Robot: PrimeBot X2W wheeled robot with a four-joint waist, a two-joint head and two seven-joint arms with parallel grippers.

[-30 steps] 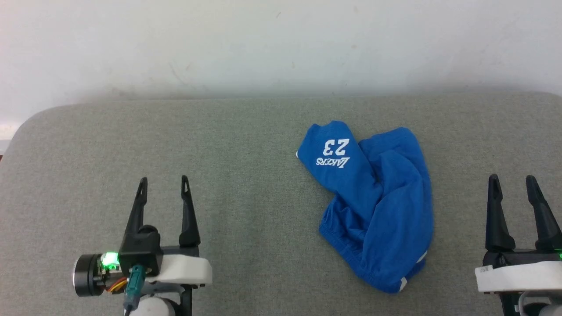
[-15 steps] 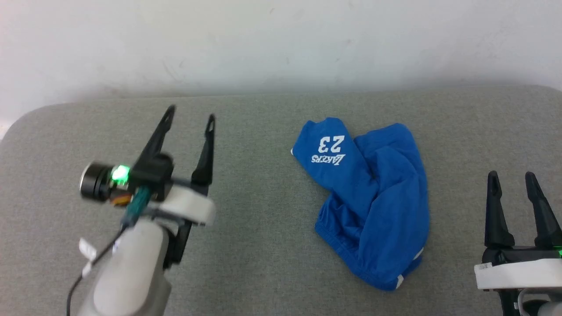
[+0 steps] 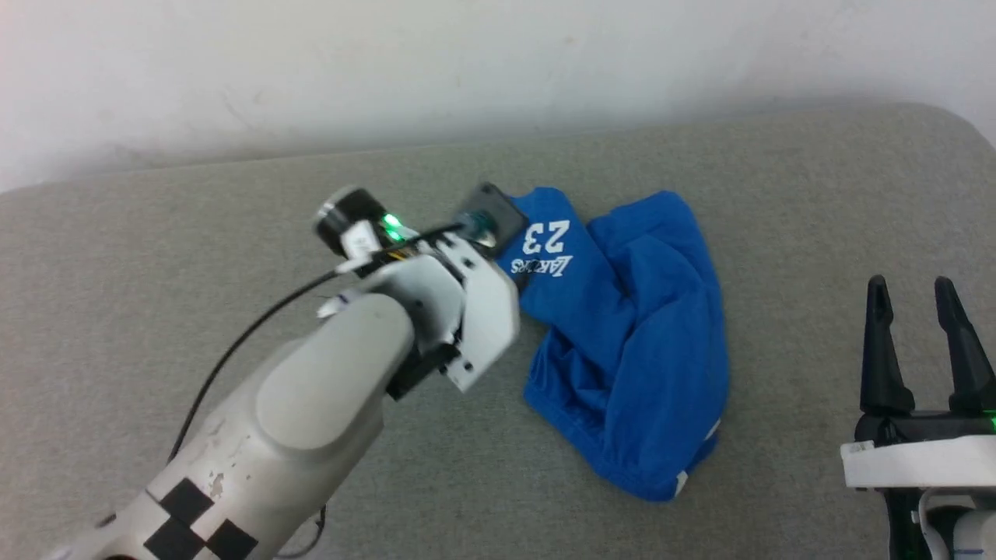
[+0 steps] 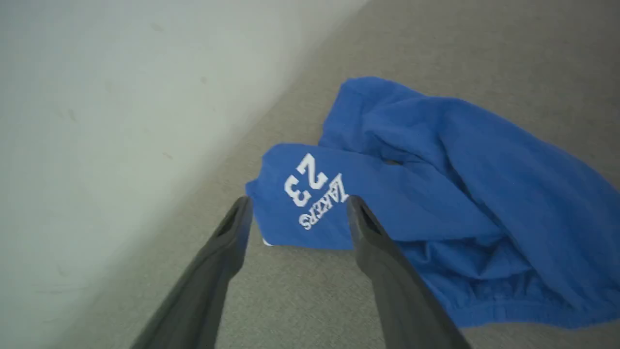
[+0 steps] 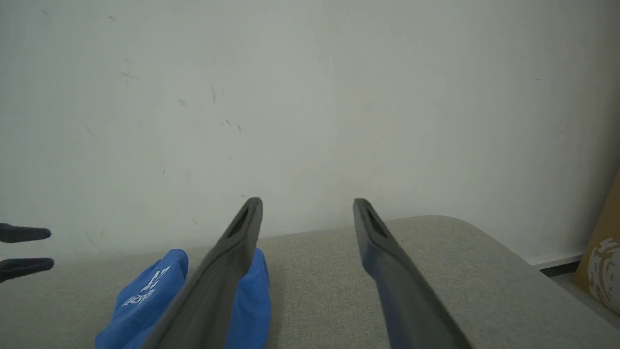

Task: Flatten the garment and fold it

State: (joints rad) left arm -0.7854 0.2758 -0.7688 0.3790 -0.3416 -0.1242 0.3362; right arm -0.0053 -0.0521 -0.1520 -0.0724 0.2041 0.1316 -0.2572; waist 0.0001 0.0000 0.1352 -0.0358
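The garment [image 3: 638, 350], bright blue shorts, lies crumpled on the grey padded surface [image 3: 194, 257]; the leg printed with a white "23" [image 3: 546, 236] points to the far left. My left arm [image 3: 436, 311] reaches across to that leg, and its wrist hides the fingers in the head view. In the left wrist view the left gripper [image 4: 298, 203] is open, with its tips straddling the printed leg of the garment [image 4: 460, 194] well above the cloth. My right gripper [image 3: 910, 288] stands open at the lower right, apart from the shorts and holding nothing.
A pale wall [image 3: 498, 62] runs along the far edge of the surface. In the right wrist view the surface's rounded right corner [image 5: 460, 228] shows, and a brown cardboard piece [image 5: 600, 261] stands beyond it. Bare grey surface lies left of the shorts.
My left arm has swung forward and to the right, from the lower left to the shorts' printed leg. The head camera has shifted. The right gripper has stayed put.
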